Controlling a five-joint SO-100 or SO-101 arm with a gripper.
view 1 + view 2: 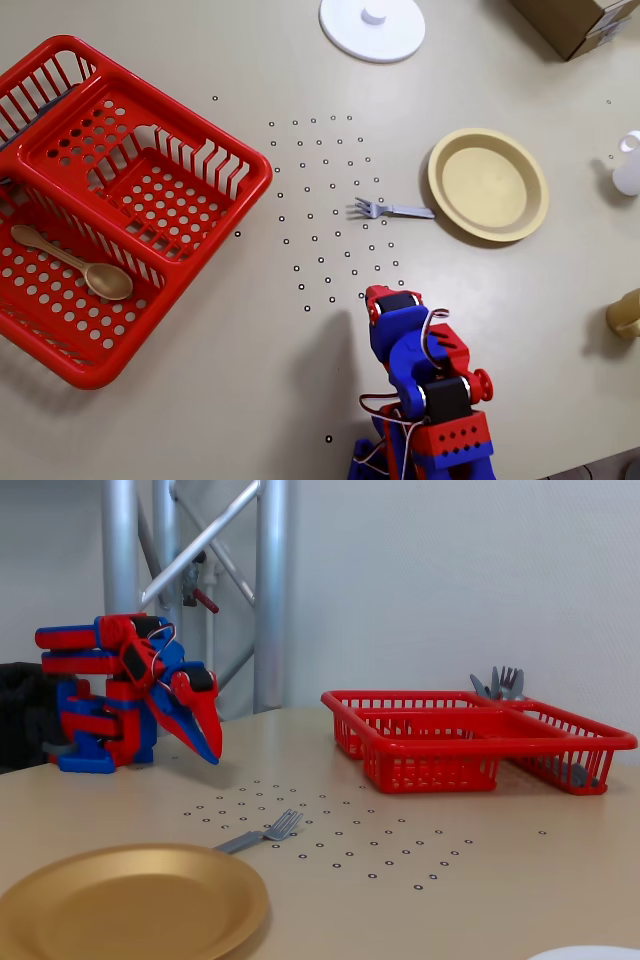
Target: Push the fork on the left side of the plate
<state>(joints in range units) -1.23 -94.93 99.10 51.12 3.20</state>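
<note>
Table [250, 400]: fork [393, 209] beside plate [130, 900] (edge cropped); pincer [210, 752] seemingly closed, empty.

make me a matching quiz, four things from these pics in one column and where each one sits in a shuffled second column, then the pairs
Things:
1. fork
2. wooden spoon
3. white disc
4. gripper

Places:
A. in the red basket
B. top edge of the overhead view
C. on the table, handle end by the plate
D. above the table, tip pointing down, touching nothing

Pairs: 1-C, 2-A, 3-B, 4-D
</note>
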